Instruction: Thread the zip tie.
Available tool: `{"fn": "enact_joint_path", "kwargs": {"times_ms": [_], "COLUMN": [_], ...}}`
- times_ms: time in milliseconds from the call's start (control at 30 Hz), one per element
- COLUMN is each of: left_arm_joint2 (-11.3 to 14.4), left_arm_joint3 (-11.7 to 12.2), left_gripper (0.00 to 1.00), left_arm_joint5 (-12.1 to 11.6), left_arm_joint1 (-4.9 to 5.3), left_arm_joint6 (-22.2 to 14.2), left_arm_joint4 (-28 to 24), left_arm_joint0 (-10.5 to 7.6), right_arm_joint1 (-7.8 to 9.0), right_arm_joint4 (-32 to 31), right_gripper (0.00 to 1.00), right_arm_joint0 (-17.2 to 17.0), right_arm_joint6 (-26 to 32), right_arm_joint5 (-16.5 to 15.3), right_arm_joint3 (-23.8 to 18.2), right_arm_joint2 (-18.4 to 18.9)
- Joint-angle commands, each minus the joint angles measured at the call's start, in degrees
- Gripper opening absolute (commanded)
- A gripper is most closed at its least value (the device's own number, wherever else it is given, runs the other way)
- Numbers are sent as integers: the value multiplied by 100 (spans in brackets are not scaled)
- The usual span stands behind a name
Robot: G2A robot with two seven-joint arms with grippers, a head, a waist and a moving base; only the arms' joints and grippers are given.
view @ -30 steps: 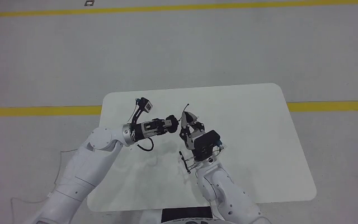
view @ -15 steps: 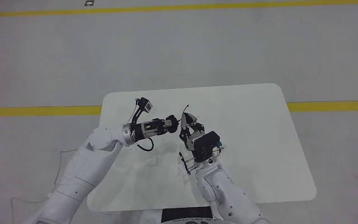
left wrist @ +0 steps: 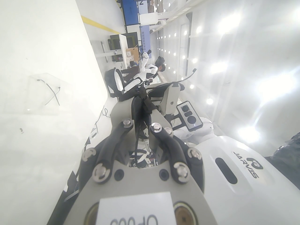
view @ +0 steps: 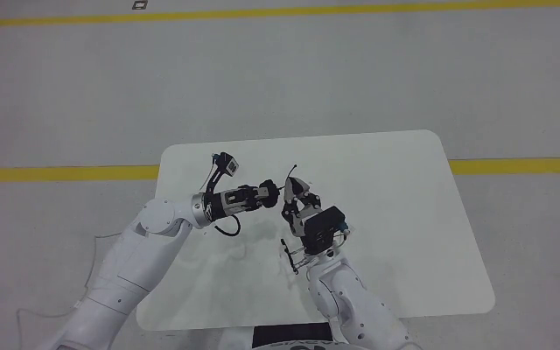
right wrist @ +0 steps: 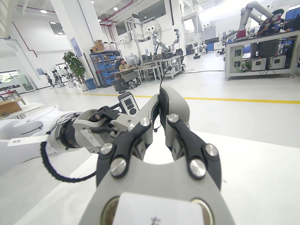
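The tie (right wrist: 162, 78) is up off the desk (view: 394, 219), pinched in the clenched right pincer (right wrist: 160, 108). Its long axis runs along that pincer's fingers and on past the tips, and the free end with the small head curves up and away from the robot. The left pincer (left wrist: 140, 105) sits just beside the right one, nearly tip to tip and pointing across it. It is clenched as well, with a thin black strand running back between its fingers; this looks to be the tie's other end, though the stretch between the two pincers is hidden. So the head lies beyond and above the left pincer's tips, on the right arm's side. Threading, as I judge it, turns on bringing the left-held end round to meet that head square on its slot, since a thin strand off-axis will slip past
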Motion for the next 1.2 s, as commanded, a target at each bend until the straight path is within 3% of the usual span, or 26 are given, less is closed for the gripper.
{"fn": "enact_joint_path", "kwargs": {"times_ms": [0, 1167], "left_arm_joint2": [0, 0], "left_arm_joint3": [0, 0], "left_gripper": [0, 0], "left_arm_joint5": [0, 0], "left_arm_joint1": [0, 0], "left_arm_joint6": [0, 0], "left_arm_joint4": [0, 0], "left_arm_joint0": [0, 0], "right_arm_joint1": [-1, 1], "right_arm_joint4": [2, 20], "right_gripper": [0, 0], "right_arm_joint0": [-5, -73], "right_arm_joint6": [-6, -218], "right_arm_joint5": [9, -84], "right_arm_joint3": [4, -70], "right_arm_joint2": [3, 25]}}
